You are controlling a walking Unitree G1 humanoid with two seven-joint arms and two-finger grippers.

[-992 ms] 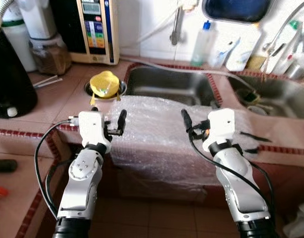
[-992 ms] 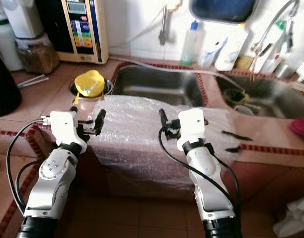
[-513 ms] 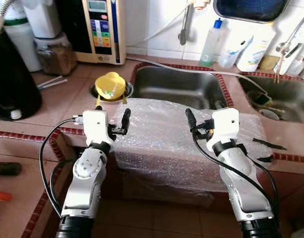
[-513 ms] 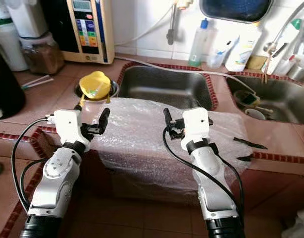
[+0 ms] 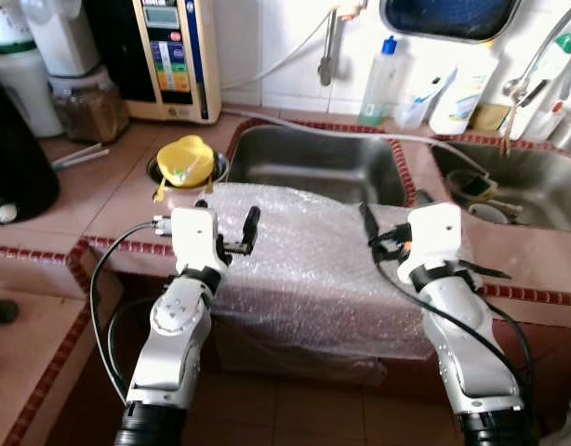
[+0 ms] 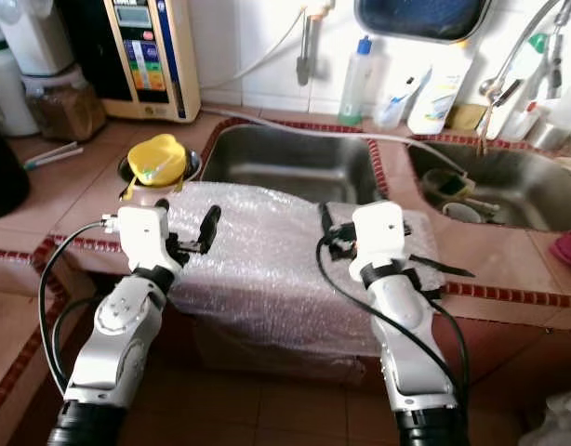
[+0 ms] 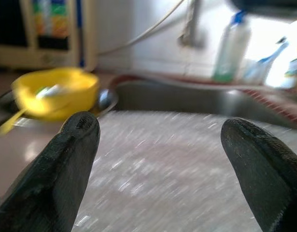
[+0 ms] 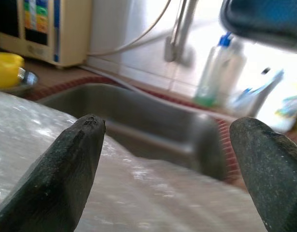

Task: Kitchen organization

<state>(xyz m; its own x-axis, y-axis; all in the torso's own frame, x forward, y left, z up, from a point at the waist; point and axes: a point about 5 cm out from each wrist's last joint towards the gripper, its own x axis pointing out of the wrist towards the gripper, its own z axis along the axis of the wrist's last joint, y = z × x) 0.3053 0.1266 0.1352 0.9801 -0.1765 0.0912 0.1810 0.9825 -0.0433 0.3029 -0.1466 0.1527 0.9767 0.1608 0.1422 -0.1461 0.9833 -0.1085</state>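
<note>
A sheet of bubble wrap (image 5: 313,269) lies on the pink tiled counter in front of the sink (image 5: 313,160) and hangs down over the front edge. My left gripper (image 5: 227,212) hovers open over the wrap's left part; in the left wrist view its fingers (image 7: 66,164) stand wide apart with nothing between them. My right gripper (image 5: 392,214) is open over the wrap's right part, pointing toward the sink, with wide-set fingers (image 8: 66,169). A yellow bowl (image 5: 183,160) sits in a steel bowl just beyond the left gripper.
A second sink (image 5: 523,177) with dishes lies to the right. Bottles (image 5: 380,70) and a tap line the back wall. A water machine (image 5: 169,56), a jar and a black appliance (image 5: 16,158) stand at the left. Chopsticks (image 5: 76,156) lie on the counter.
The whole view has swung and shifted as the camera moved. Both grippers stay open and have edged a little to the right over the bubble wrap.
</note>
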